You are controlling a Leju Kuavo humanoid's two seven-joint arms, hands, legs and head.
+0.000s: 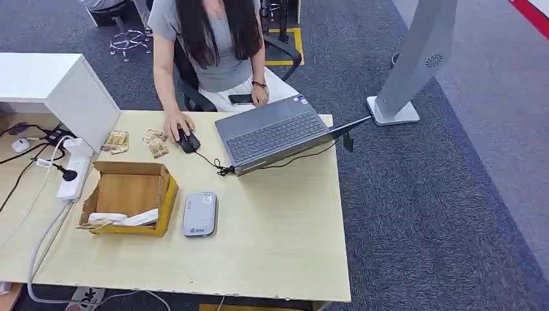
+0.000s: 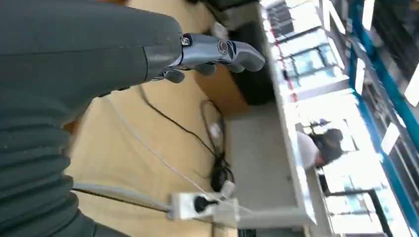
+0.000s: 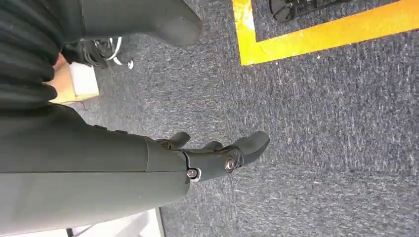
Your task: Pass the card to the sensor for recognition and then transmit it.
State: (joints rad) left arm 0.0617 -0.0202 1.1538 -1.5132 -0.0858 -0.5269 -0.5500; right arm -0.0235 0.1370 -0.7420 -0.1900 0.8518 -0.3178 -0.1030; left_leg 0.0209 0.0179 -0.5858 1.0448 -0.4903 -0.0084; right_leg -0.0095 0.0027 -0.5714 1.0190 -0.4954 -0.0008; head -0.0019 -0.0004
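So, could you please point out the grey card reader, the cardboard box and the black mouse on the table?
Grey card reader (image 1: 199,214), head view: middle of its top face.
Cardboard box (image 1: 131,191), head view: bare inner floor of the box.
Black mouse (image 1: 190,142), head view: its back, just below the person's fingers.

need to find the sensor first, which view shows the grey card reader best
The head view: the grey card reader lies flat and whole on the table, right beside the cardboard box. The left wrist view looks along a table edge at cables, the right wrist view at carpet.
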